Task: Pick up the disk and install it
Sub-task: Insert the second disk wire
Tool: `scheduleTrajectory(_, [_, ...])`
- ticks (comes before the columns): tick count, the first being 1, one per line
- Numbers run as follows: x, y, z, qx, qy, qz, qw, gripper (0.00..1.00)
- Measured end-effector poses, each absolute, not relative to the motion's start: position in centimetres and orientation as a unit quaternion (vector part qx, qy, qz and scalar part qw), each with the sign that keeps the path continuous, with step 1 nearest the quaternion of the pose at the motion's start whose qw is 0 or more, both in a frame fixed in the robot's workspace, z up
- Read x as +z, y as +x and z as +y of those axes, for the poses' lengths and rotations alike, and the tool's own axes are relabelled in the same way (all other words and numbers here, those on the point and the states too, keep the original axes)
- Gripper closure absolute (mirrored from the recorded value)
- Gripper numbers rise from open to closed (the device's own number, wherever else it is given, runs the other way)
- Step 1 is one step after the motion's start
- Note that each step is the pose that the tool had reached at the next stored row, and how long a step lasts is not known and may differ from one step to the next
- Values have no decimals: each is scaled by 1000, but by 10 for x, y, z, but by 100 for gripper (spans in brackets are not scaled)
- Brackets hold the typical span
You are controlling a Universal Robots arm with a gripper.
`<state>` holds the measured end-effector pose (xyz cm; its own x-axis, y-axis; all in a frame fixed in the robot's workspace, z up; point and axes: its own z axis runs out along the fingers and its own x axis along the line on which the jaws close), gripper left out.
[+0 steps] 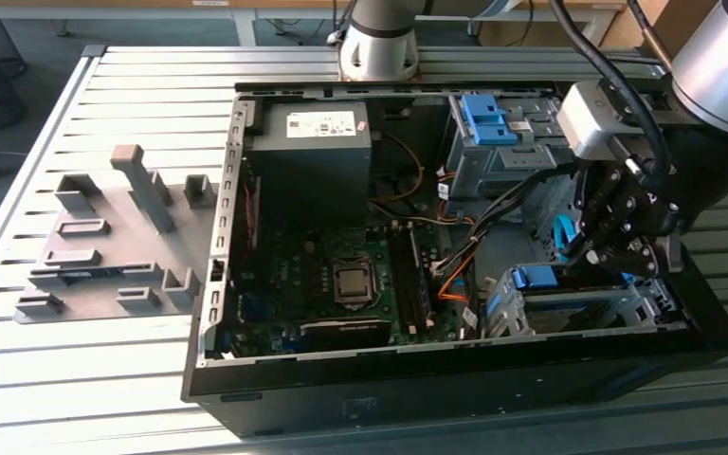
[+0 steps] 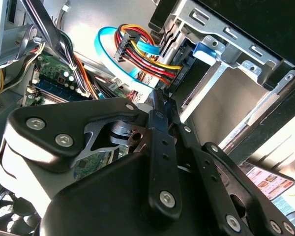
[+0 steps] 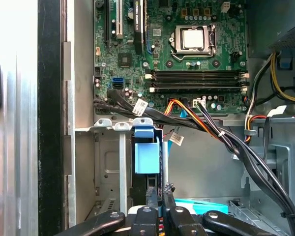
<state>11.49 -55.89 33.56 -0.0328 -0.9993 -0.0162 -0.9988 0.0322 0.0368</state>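
The disk sits in the metal drive cage [image 1: 567, 313] at the front corner of the open computer case, on the exterior view's right. Its blue plastic frame end [image 1: 541, 277] sticks out of the cage slot, and the metal body is mostly hidden. In the first wrist view the blue frame end [image 3: 146, 155] stands just ahead of my gripper [image 3: 160, 191]. The gripper [image 1: 594, 258] hangs inside the case right beside the cage. Its black fingers [image 2: 160, 123] lie together with nothing between them, their tips at the disk's edge.
The motherboard [image 1: 338, 275] fills the case floor, with a dark grey power supply box [image 1: 314, 142] at the back. A second cage with blue clips [image 1: 491, 118] stands behind. Coloured cables [image 2: 142, 59] and black bundles [image 3: 201, 123] run close by. A grey fixture [image 1: 111, 237] lies on the slatted table.
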Motion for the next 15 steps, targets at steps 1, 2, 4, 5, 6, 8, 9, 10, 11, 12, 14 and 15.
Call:
scheduleTrajectory(1, [336,115,-559,-19,695,-719,7,84])
scheduleTrajectory(2, [335,115,-559,-19,695,-719,7,84])
scheduleTrajectory(4, [335,115,-560,-19,694,-720,7,84])
scheduleTrajectory(5, [335,115,-560,-19,693,-720,7,84])
scheduleTrajectory(6, [335,115,-560,-19,693,-720,7,84])
scheduleTrajectory(8, [335,115,-560,-19,693,-720,7,84])
scheduleTrajectory(9, [335,115,-560,-19,693,-721,7,84])
scheduleTrajectory(10, [334,115,-560,-19,693,-721,7,84])
scheduleTrajectory(11, [334,115,-560,-19,693,-721,7,84])
scheduleTrajectory(12, [334,115,-560,-19,693,-721,7,84])
scheduleTrajectory(14, [333,115,-560,-19,693,-721,7,84])
scheduleTrajectory(15, [333,115,-560,-19,693,-721,7,84])
